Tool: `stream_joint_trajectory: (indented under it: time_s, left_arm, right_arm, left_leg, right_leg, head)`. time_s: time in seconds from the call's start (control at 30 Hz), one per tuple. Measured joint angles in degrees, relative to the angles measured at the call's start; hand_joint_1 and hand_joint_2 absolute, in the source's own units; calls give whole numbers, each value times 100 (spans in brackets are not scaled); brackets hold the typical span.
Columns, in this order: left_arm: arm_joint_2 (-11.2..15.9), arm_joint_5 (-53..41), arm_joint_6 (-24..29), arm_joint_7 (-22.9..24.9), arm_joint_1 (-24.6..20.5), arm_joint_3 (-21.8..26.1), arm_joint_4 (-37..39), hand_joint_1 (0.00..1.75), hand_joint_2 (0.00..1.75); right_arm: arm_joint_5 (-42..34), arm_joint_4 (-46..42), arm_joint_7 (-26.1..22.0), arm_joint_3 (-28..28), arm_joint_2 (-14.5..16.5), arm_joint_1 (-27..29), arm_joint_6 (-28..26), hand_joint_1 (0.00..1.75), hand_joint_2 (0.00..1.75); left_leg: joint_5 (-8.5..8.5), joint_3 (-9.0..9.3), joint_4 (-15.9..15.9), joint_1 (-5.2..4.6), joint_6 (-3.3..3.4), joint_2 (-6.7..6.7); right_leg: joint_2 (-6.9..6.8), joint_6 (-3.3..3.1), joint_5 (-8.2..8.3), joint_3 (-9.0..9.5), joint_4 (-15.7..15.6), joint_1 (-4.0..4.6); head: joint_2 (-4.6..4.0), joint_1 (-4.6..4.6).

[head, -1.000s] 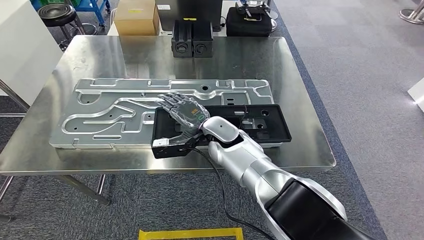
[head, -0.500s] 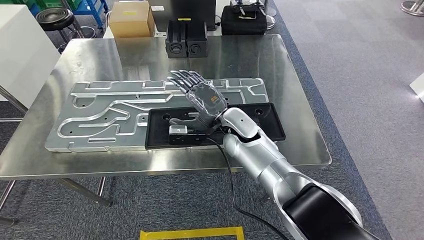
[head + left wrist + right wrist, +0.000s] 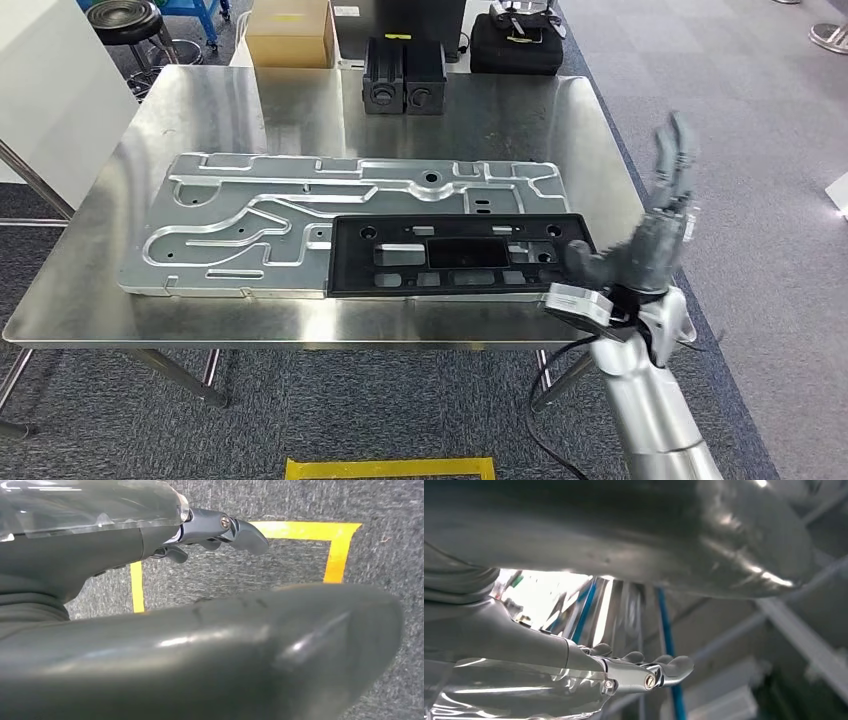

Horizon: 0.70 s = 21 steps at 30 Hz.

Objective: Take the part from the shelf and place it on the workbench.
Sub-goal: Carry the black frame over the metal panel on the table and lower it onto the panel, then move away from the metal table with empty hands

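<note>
Black part [image 3: 456, 255] flat on workbench [image 3: 300, 110] (right hand [image 3: 650, 240] empty, fingers spread)

Right wrist view: the right hand [image 3: 574, 665] is entering from the picture's edge with nothing in it, its grey cover and thick thumb [image 3: 634, 535] spanning much of the frame. The darker fingers [image 3: 649, 672] are extending outward, slightly curved, tips apart from the thumb, with a small screw head showing on one finger. Background is blurring heavily: a bright glare patch is showing between thumb and fingers, blue vertical streaks [image 3: 666, 630] are running behind the fingertips, and pale diagonal bars [image 3: 794, 640] are crossing beyond. What these shapes are cannot be told.
</note>
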Motion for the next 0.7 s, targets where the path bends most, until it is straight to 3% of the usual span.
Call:
stream_joint_trajectory:
  time_s: [0.07,0.1,0.17,0.23,0.3,0.37,0.43,0.47,0.57,0.6,0.7]
  left_arm:
    - [-24,0,-25,-39,-3,99,0,0,0]
    - [-36,0,-36,-50,4,146,0,0,0]
    - [-49,0,-45,-44,39,212,0,0,0]
    - [-47,0,-44,-30,71,265,0,0,0]
    - [-42,0,-44,-33,68,325,0,0,0]
    - [-42,0,-44,-42,53,373,0,0,0]
    - [-41,0,-43,-47,52,413,0,0,0]
    - [-40,0,-42,-48,53,435,0,0,0]
    - [-37,0,-30,-48,19,477,0,0,0]
    - [-35,0,-22,-43,8,480,0,0,0]
    - [-36,0,-7,-28,0,488,0,0,0]
  right_arm:
    - [-321,-616,-222,-514,-84,599,60,0,0]
    - [-551,-909,-375,-850,-111,953,150,0,0]
    - [-1044,-1357,-636,-1570,-126,1613,408,0,0]
    - [-1417,-1655,-736,-2214,-118,2141,640,0,0]
    - [-1607,-1864,-756,-2711,-87,2542,750,0,0]
    - [-1695,-1973,-758,-3064,-44,2862,752,0,0]
    - [-1726,-2020,-759,-3333,0,3097,729,0,0]
    - [-1728,-2032,-759,-3446,22,3170,725,0,0]
    - [-1694,-2052,-759,-3737,89,3329,814,0,0]
    - [-1661,-2060,-759,-3830,118,3357,922,0,0]
    - [-1545,-2105,-759,-4162,261,3375,1317,0,0]
  left_leg:
    - [-15,27,-5,-22,-8,-5]
    - [-21,39,-10,-21,-23,-14]
    - [-19,58,-34,-12,-74,-34]
    - [-91,70,-7,-23,-127,12]
    - [-418,-23,341,-33,-170,78]
    - [-871,-243,1036,-16,-207,99]
    - [-1061,-300,1438,-5,-241,101]
    - [-1004,-182,1337,-2,-249,102]
    - [-651,535,217,-12,-202,100]
    - [-590,680,-37,-24,-168,98]
    - [-476,691,-148,-59,-62,102]
  right_leg:
    - [-24,-117,322,379,-782,61]
    - [-39,-161,395,496,-1004,92]
    - [-57,-194,436,551,-1102,124]
    - [-69,-209,500,597,-1208,83]
    - [-76,-226,568,623,-1311,33]
    - [-77,-234,593,585,-1306,32]
    - [-76,-223,621,509,-1262,29]
    - [-69,-213,638,460,-1227,24]
    - [-47,-156,680,338,-1097,21]
    - [-44,-126,697,321,-1067,24]
    - [-22,-17,796,303,-1076,8]
  head:
    - [0,1]
    - [0,1]
    - [0,1]
    - [0,0]
    - [0,0]
    - [0,0]
    - [0,0]
    - [0,0]
    - [0,0]
    - [0,-1]
    - [0,-1]
